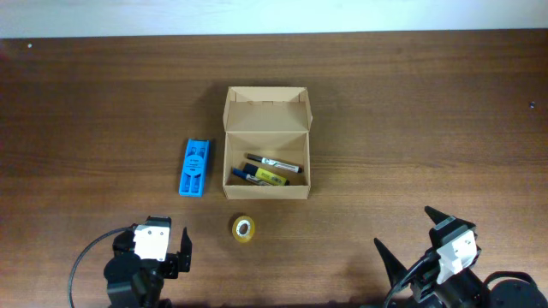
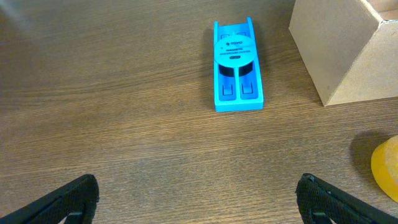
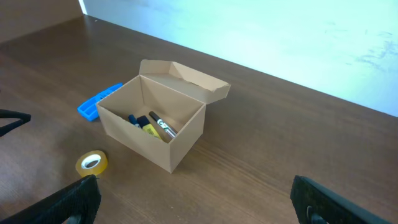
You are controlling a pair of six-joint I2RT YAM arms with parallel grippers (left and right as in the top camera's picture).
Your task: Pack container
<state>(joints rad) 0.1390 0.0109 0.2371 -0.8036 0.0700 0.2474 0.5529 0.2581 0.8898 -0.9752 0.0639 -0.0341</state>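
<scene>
An open cardboard box stands mid-table with its lid flapped back; markers and a yellow highlighter lie inside. It also shows in the right wrist view and at the left wrist view's top right. A blue stapler-like holder lies left of the box, also in the left wrist view and the right wrist view. A yellow tape roll lies in front of the box, also in the right wrist view. My left gripper is open and empty near the front edge. My right gripper is open and empty at front right.
The dark wooden table stretches around the box. A pale wall lies beyond the table's far edge. A black cable loops beside my left arm.
</scene>
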